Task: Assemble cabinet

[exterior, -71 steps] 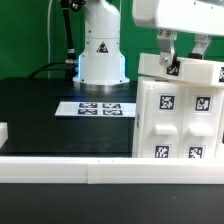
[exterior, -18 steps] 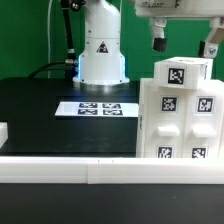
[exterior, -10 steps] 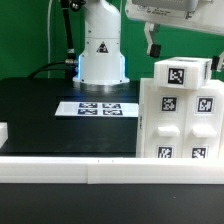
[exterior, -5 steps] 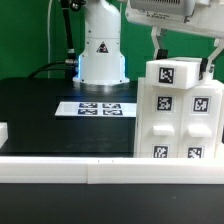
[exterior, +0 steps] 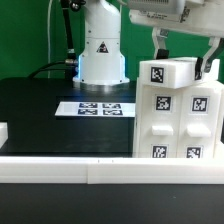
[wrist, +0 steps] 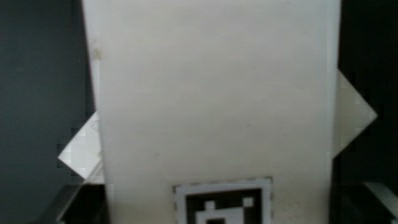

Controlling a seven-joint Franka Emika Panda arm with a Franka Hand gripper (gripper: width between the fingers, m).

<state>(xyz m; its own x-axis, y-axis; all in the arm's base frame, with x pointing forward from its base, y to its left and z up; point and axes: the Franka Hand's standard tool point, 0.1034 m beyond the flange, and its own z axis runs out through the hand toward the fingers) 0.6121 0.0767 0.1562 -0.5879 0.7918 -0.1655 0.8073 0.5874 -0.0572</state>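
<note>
The cabinet (exterior: 178,118) is a big white tagged box standing on the exterior view's right. Its smaller top block (exterior: 168,73) carries more than one tag. My gripper (exterior: 185,64) is down over that block, with one finger (exterior: 157,47) on the side toward the exterior view's left and the other (exterior: 212,66) on the opposite side. In the wrist view the white block (wrist: 210,100) fills the gap between my dark fingers (wrist: 64,200), and my gripper (wrist: 214,200) looks shut on it.
The marker board (exterior: 98,108) lies on the black table (exterior: 50,115) in front of the robot base (exterior: 101,50). A white rail (exterior: 70,172) runs along the front edge. A small white piece (exterior: 3,131) shows at the exterior view's left edge.
My gripper let go of a tilted part, rose, then came down around the cabinet's top block. In the last half second that block shifted toward the exterior view's left.
</note>
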